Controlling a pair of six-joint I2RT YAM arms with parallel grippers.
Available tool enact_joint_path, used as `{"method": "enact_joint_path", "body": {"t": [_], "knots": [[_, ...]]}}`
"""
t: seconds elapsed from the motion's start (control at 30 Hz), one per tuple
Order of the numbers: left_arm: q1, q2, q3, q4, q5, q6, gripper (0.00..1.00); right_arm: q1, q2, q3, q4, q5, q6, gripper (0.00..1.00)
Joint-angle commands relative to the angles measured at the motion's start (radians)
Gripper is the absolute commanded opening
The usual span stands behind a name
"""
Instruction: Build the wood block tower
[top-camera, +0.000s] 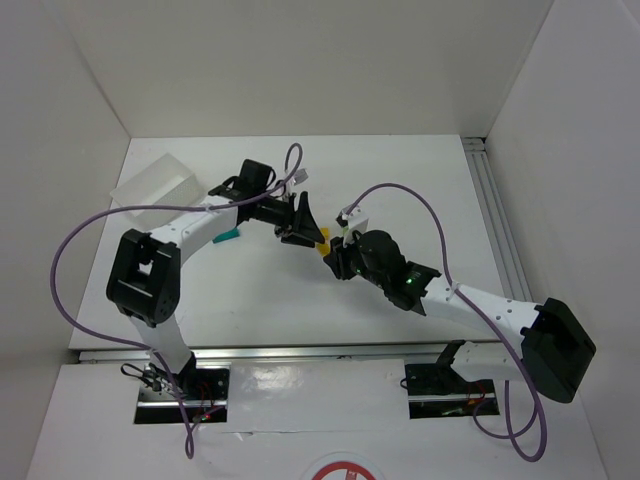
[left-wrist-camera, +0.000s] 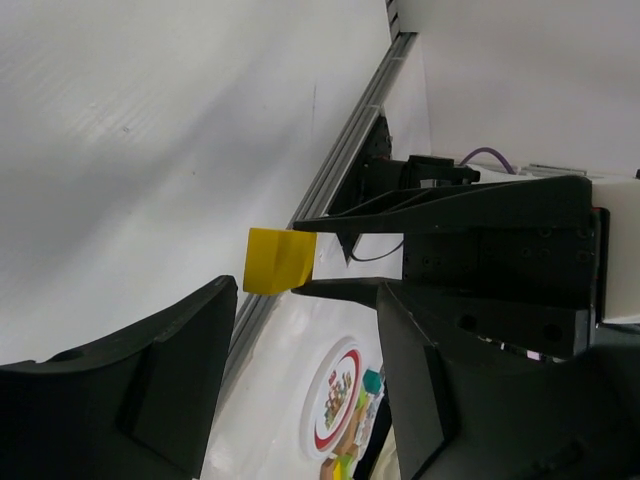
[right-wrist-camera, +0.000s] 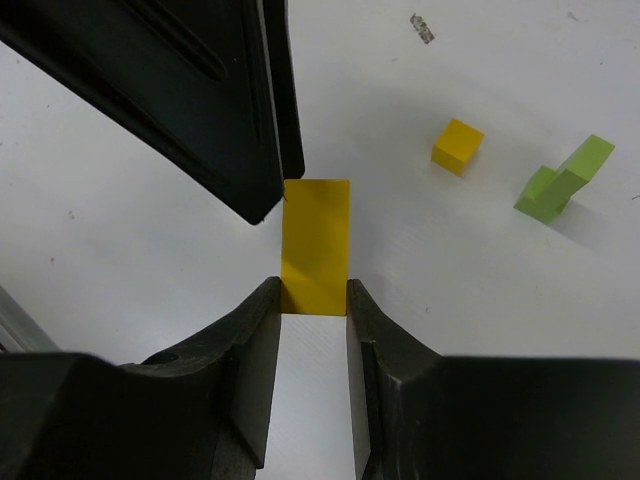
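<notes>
Nothing stacked yet, we judge; our right gripper (right-wrist-camera: 313, 295) clamps the yellow block (right-wrist-camera: 316, 240); left gripper (left-wrist-camera: 302, 305) gapes near it.

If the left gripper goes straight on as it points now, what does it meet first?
Most likely the yellow block held by the right gripper; depth is hard to judge.

Yellow block (right-wrist-camera: 315, 245) gripped at 1 end, green block (right-wrist-camera: 563, 180), teal piece (top-camera: 228, 236) lying loose
</notes>
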Motion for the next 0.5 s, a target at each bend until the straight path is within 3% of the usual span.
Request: {"method": "enact_joint_path", "body": {"t": [0.0,0.1,0.3,0.47], "knots": [[-0.01,0.03,0.047,-0.029,0.036,0.049,0.71,0.009,-0.017,0.043,0.004,0.012,-0.019,0.22],[-0.01,0.031,0.021,0.014,0.064,0.033,0.71,0.009,-0.017,0.043,0.004,0.012,-0.019,0.22],[-0.01,0.031,0.011,0.048,0.082,0.002,0.61,0.009,-0.017,0.043,0.004,0.012,-0.019,0.22],[-0.019,0.041,0.02,0.059,0.093,0.002,0.61,0.009,-0.017,0.043,0.004,0.012,-0.019,0.22]]}}
